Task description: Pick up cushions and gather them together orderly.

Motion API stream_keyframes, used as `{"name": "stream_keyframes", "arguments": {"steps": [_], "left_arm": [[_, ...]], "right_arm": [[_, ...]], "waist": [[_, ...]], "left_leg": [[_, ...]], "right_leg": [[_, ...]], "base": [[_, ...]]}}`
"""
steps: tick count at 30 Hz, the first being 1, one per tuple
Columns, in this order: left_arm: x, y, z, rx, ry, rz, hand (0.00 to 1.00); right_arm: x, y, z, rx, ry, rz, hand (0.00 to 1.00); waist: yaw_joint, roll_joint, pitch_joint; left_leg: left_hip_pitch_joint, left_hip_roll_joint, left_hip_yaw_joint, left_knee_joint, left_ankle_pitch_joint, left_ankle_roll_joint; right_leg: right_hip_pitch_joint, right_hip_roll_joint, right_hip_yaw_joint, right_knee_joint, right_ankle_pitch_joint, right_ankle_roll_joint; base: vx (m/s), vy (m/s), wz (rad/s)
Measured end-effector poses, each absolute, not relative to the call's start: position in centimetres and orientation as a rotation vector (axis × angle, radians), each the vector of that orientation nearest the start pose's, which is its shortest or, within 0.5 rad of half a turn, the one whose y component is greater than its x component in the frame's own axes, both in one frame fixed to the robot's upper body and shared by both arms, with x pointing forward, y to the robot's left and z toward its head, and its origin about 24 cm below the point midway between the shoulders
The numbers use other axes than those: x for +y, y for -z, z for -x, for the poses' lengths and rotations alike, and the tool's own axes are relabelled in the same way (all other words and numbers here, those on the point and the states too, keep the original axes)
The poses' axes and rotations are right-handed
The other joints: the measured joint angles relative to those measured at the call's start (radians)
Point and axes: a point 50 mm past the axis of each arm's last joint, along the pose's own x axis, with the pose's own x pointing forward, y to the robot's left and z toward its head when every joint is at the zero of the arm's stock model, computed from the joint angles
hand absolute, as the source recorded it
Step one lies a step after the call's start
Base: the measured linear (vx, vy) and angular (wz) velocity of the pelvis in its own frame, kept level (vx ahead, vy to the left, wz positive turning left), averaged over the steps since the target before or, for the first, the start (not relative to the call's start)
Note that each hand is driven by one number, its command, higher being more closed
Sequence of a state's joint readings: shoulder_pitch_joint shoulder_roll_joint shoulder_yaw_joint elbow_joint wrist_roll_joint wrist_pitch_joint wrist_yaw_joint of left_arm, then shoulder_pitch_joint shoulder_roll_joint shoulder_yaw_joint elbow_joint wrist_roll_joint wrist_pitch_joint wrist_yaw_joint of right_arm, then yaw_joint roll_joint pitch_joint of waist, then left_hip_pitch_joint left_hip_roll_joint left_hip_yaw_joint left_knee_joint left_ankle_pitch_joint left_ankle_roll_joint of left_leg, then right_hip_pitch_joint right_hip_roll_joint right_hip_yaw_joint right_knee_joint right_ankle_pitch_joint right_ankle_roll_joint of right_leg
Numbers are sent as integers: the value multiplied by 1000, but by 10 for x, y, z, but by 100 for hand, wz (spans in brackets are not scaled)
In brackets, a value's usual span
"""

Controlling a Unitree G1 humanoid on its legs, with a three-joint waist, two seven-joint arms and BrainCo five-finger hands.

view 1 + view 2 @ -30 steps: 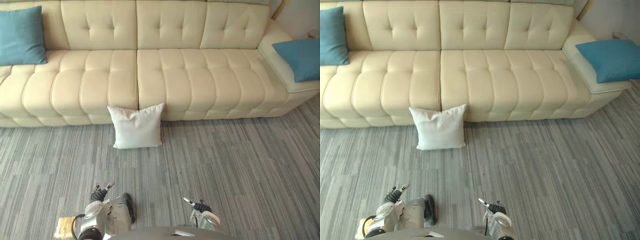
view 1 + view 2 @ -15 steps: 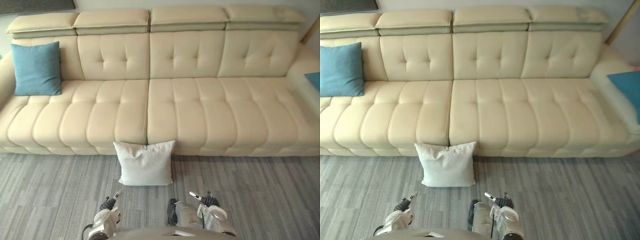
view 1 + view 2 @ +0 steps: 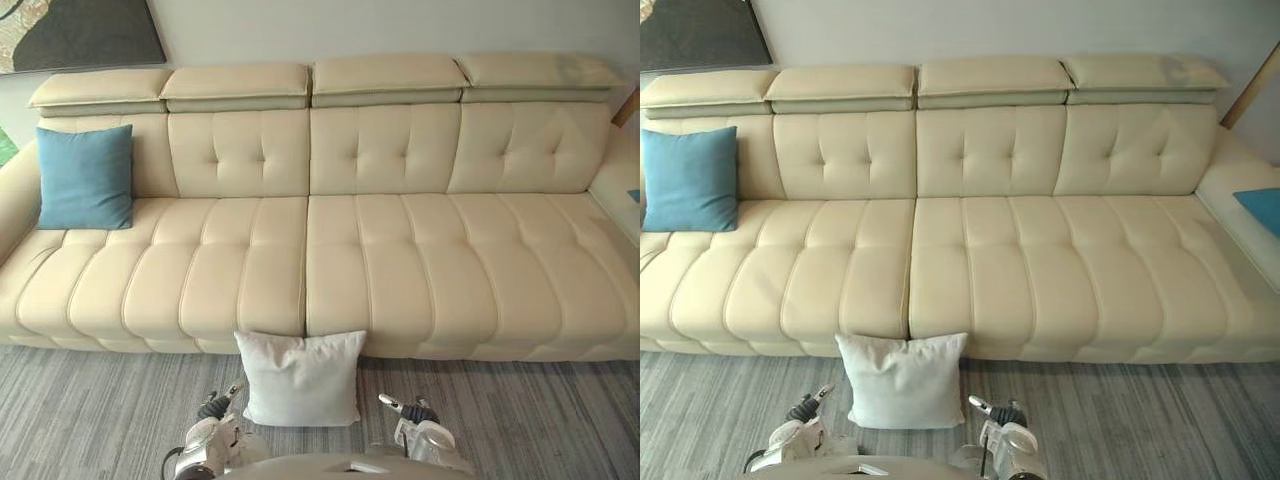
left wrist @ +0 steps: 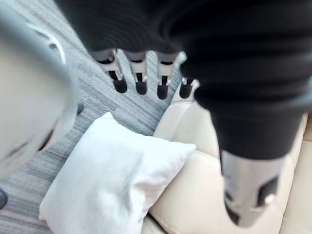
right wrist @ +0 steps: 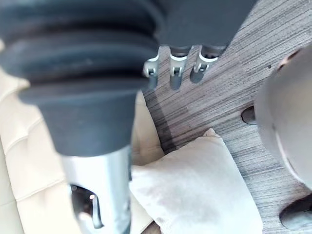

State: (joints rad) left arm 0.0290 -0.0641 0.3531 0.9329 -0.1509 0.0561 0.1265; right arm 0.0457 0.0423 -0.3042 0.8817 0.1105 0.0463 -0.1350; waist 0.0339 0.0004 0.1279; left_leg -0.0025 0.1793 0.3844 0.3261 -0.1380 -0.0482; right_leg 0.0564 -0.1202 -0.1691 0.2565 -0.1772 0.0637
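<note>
A white cushion (image 3: 301, 378) stands on the grey carpet, leaning against the front of the cream sofa (image 3: 330, 250); it also shows in the wrist views (image 4: 112, 180) (image 5: 200, 190). A blue cushion (image 3: 85, 177) rests upright at the sofa's left end. Another blue cushion (image 3: 1262, 207) lies on the sofa's right arm. My left hand (image 3: 216, 405) hangs low beside the white cushion's left edge, fingers (image 4: 141, 83) straight and empty. My right hand (image 3: 405, 410) hangs low just right of it, fingers (image 5: 175, 73) relaxed and holding nothing.
A dark framed picture (image 3: 75, 30) hangs on the wall above the sofa's left end. Grey striped carpet (image 3: 90, 410) runs along the sofa front on both sides of the white cushion.
The camera has moved closer and tilted up, so the sofa and white cushion sit lower and larger in view. Both hands stay low and empty.
</note>
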Motion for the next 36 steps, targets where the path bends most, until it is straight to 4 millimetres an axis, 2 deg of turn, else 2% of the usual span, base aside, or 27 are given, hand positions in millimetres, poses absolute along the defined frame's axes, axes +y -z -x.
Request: {"name": "stream_keyframes", "arguments": {"steps": [2,4,6,10,15,18,20,21,25,26,28,31,33,34,36], "left_arm": [[182,153,-122,1022,-491,305,0],[181,153,-120,1027,-491,305,0],[181,155,-116,1039,-485,290,0],[181,156,-111,1052,-477,275,0],[181,158,-101,1078,-473,255,0],[183,157,-103,1073,-459,233,0],[187,154,-112,1047,-456,222,0],[190,150,-123,1016,-458,215,0],[194,132,-165,881,-507,283,0],[194,129,-170,865,-513,295,0],[197,113,-196,760,-526,324,0],[206,89,-226,626,-519,324,0],[212,73,-243,552,-524,324,0],[217,58,-259,479,-538,344,0],[221,39,-277,406,-549,387,0]], "right_arm": [[-182,147,-129,980,444,-226,0],[-182,148,-128,983,442,-226,0],[-181,148,-128,983,441,-228,0],[-184,148,-127,982,447,-221,0],[-189,147,-126,981,452,-210,0],[-187,144,-134,964,417,-182,0],[-183,139,-147,927,371,-147,0],[-182,129,-162,865,336,-118,0],[-175,83,-232,610,228,-11,0],[-175,77,-237,586,226,-8,0],[-171,56,-262,490,200,20,0],[-166,32,-285,392,187,25,0],[-165,17,-299,336,186,26,0],[-165,-1,-311,271,189,28,0],[-168,-20,-325,209,213,30,0]], "waist": [[2,-10,-1],[-2,-7,-2],[-5,-9,-5],[-7,-4,-7],[-4,0,-11],[4,-1,-2],[5,-1,25],[1,7,53],[-2,-5,173],[-2,-3,184],[-2,-6,221],[-5,-4,245],[-4,-3,276],[-5,0,288],[-4,0,316]], "left_leg": [[19,-16,2,-5,-4,7],[52,-34,4,-47,-3,8],[92,-58,13,-126,32,6],[110,-69,14,-201,78,3],[130,-70,26,-257,106,-3],[105,-77,33,-274,118,-3],[46,-73,41,-232,110,7],[-13,-63,44,-175,91,16],[-234,-11,85,41,6,41],[-257,-4,87,63,-4,44],[-336,20,102,142,-38,56],[-446,37,106,215,-51,78],[-499,45,102,247,-54,82],[-579,56,89,281,-61,79],[-660,63,81,309,-61,80]], "right_leg": [[23,-12,0,-21,8,5],[43,-22,0,-34,13,14],[48,-33,3,-44,18,22],[44,-25,8,-71,38,24],[43,-9,25,-99,57,22],[6,-8,38,-98,68,22],[-58,-11,53,-68,74,21],[-112,-12,60,-36,74,21],[-342,-5,134,98,77,25],[-362,-3,140,109,78,26],[-446,-1,166,159,78,28],[-560,-1,184,216,80,30],[-612,0,188,245,81,31],[-686,3,186,273,82,31],[-764,5,187,302,82,29]], "base": [[52,136,-1],[-9,67,-2],[-48,35,-7],[-57,-26,-3],[-22,-18,-8],[-21,12,-9],[-70,21,-16],[-155,4,-25],[-198,66,-36],[-202,107,-34],[-156,99,-24],[-119,65,-12],[-124,18,2],[-137,-2,8],[-132,-13,8]]}}
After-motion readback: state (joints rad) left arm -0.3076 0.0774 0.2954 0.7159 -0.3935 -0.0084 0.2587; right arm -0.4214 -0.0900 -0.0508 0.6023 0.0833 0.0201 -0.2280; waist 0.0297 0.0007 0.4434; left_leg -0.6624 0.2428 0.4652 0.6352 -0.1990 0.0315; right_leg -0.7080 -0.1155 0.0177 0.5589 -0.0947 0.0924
